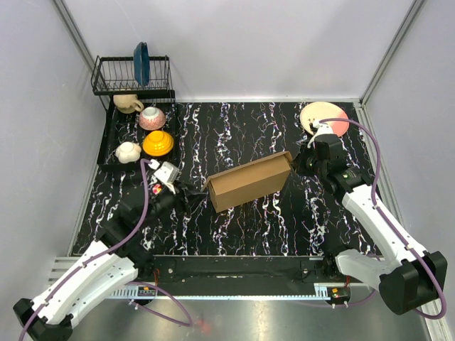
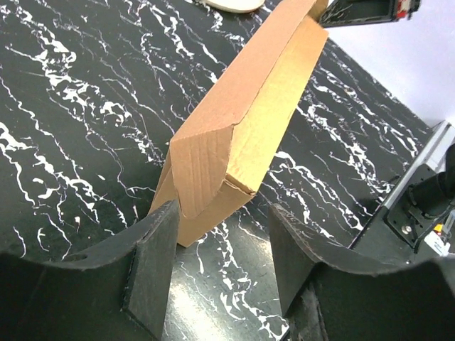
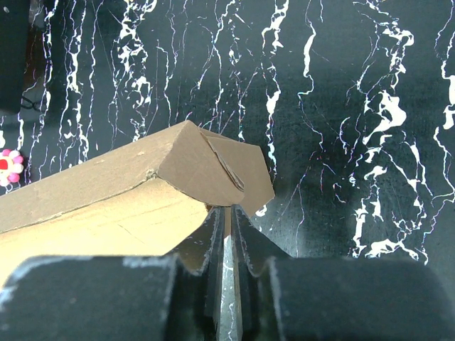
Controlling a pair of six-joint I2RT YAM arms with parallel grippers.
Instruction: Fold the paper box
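Note:
The paper box (image 1: 249,181) is a long brown cardboard piece, partly folded, held up above the middle of the black marbled table. My left gripper (image 1: 193,195) is open at the box's left end. In the left wrist view (image 2: 224,213) its fingers straddle the box's near corner (image 2: 213,163), and the left finger (image 2: 153,249) is close against the cardboard. My right gripper (image 1: 297,162) is at the box's right end. In the right wrist view (image 3: 227,209) it is shut on a thin end flap of the box (image 3: 234,170).
A black dish rack (image 1: 131,74) with a blue plate (image 1: 141,62) stands at the back left. In front of it are a beige mug (image 1: 128,104), a pink bowl (image 1: 152,118), an orange bowl (image 1: 158,143) and a white cup (image 1: 128,151). A pink plate (image 1: 324,118) lies at the back right.

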